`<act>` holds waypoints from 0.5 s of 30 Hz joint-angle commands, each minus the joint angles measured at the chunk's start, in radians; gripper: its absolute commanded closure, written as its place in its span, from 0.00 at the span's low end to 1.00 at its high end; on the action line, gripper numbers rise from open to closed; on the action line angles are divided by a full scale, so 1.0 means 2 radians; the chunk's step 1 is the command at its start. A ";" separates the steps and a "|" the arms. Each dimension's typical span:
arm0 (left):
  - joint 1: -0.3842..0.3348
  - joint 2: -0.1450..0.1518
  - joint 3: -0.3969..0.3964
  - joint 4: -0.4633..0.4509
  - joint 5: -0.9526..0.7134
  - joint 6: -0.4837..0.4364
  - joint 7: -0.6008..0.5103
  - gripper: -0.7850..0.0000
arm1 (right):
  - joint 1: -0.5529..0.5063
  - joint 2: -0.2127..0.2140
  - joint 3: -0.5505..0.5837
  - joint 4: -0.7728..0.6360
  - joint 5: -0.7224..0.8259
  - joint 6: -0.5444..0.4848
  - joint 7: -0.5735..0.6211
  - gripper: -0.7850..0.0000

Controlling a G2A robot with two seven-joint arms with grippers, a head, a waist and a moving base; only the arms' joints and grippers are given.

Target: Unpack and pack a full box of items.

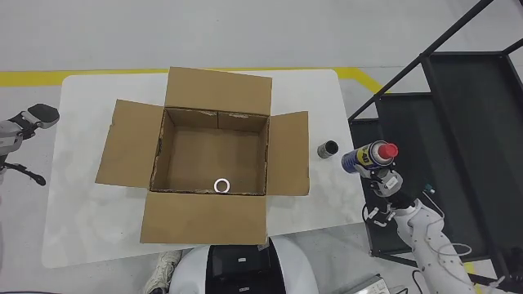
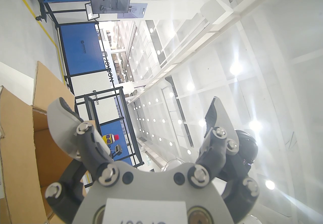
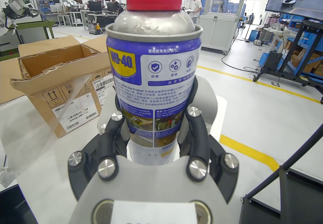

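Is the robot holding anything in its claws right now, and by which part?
The right gripper holds the spray can by the lower part of its body. The left gripper is open and holds nothing.

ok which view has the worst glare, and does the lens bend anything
Left wrist view: worst, ceiling lights flare into streaks. Right wrist view: even light, wide lens swells the close spray can. Top view: soft light, mild shadow inside the cardboard box.
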 commanded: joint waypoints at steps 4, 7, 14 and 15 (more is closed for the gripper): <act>0.000 0.000 0.000 0.000 0.000 0.000 0.000 0.00 | -0.008 0.002 -0.005 -0.003 -0.002 0.011 -0.010 1.00; 0.000 0.000 0.000 0.000 0.000 0.000 0.000 0.00 | -0.004 0.003 -0.009 0.009 -0.001 0.016 -0.014 1.00; 0.000 0.000 0.000 0.000 0.000 0.000 0.000 0.00 | 0.011 0.003 -0.022 0.047 -0.002 0.028 -0.020 1.00; 0.000 0.000 0.000 0.000 0.000 0.000 0.000 0.00 | 0.013 0.003 -0.024 0.052 -0.002 0.030 -0.021 1.00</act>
